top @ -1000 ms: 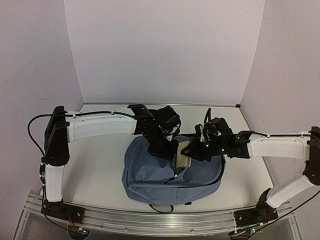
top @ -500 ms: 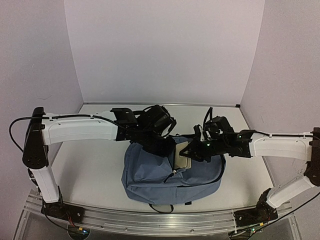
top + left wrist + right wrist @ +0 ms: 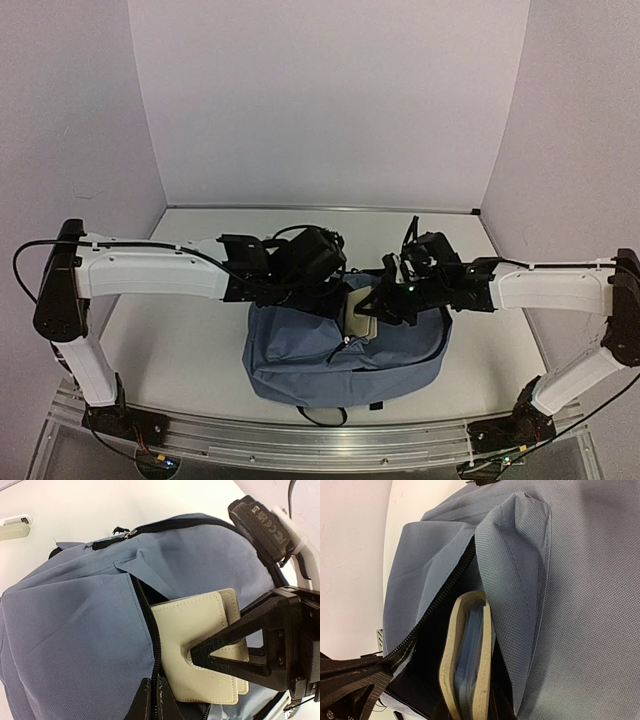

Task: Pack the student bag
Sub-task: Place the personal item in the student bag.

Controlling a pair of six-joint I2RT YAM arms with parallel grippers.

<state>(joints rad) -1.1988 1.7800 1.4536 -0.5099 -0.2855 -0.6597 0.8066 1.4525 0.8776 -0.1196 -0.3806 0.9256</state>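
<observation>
The dusty-blue student bag (image 3: 330,362) lies in the middle of the table with its zip opening gaping. My left gripper (image 3: 330,300) is shut on the zip edge of the opening (image 3: 156,700) and holds it apart. My right gripper (image 3: 372,312) is shut on a cream leather wallet (image 3: 358,320), which stands partly inside the opening. In the left wrist view the wallet (image 3: 195,630) sits beside the zip, clamped by the right gripper's black fingers (image 3: 235,647). In the right wrist view the wallet (image 3: 451,665) shows edge-on with blue inside, between the bag's fabric (image 3: 570,605) and the dark interior.
A small cream-white object (image 3: 15,526) lies on the white table beyond the bag in the left wrist view. Black straps trail under the bag's near edge (image 3: 325,412). White walls close in the table on three sides.
My left arm has stretched out lower and leftward while keeping hold of the zip edge. The wallet has shifted a little left and down, deeper into the opening.
</observation>
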